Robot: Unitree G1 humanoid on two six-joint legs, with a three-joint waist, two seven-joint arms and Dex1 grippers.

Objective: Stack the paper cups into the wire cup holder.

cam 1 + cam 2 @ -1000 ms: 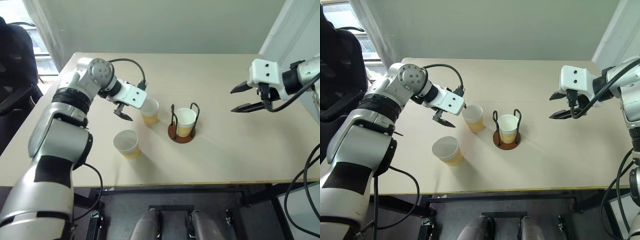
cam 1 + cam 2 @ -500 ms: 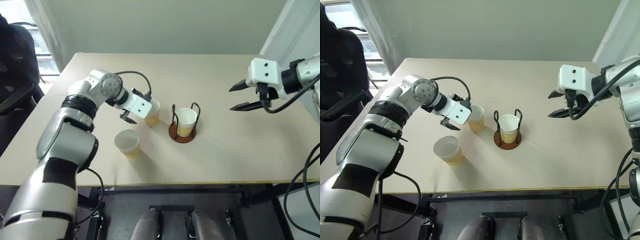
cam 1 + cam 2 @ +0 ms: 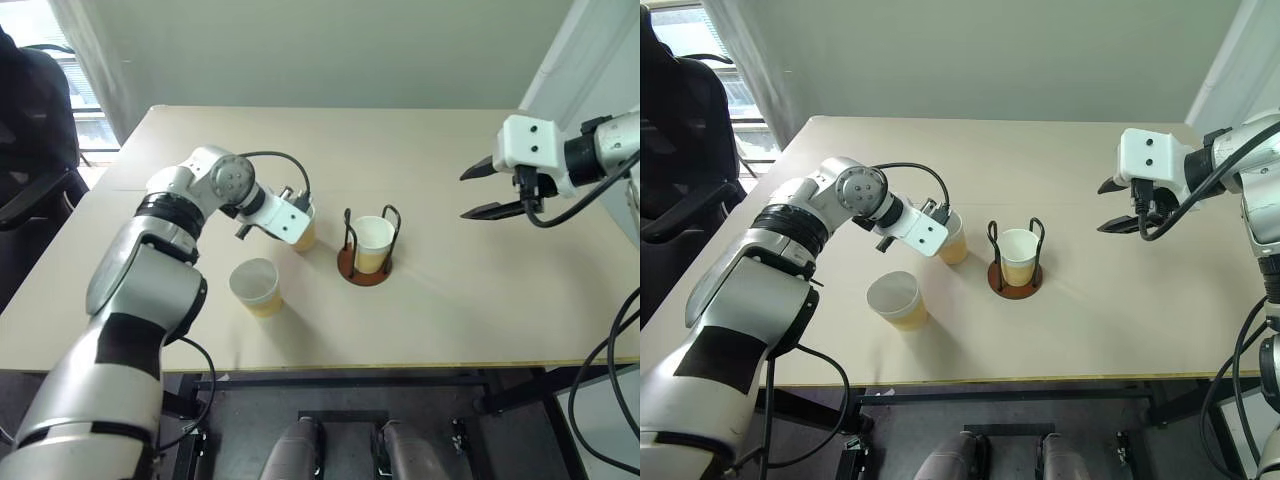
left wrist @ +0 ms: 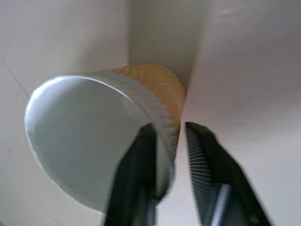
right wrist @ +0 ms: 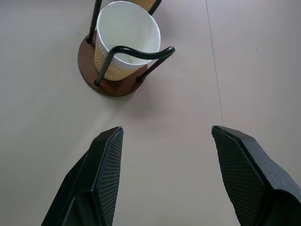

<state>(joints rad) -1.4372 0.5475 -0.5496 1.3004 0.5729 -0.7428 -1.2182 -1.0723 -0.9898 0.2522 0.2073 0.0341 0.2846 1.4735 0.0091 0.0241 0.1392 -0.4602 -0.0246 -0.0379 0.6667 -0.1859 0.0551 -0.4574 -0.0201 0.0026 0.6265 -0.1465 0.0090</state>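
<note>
Three small tapered paper cups, white inside and at the rim and tan-yellow below, stand upright on a pale table (image 3: 450, 300). One cup (image 3: 372, 243) sits inside the wire holder (image 3: 363, 262), a round reddish-brown base with thin black loops rising about as high as the cup's rim. A second cup (image 4: 94, 136) stands just to the left of the holder, and the third cup (image 3: 255, 286) stands apart, nearer the table's front edge and to the left. The holder is near the middle of the table, with bare tabletop all around it; the widest bare stretch lies to its right and toward the far edge. The left gripper (image 4: 171, 155) is closing on the rim wall of the second cup, one black finger inside the mouth and the other against the ribbed outside. That cup's base shows beside the gripper in the head views, and it still rests on the table. The right gripper (image 5: 167, 162) hangs above the table well to the right of the holder, its two fingers spread wide and holding nothing.
</note>
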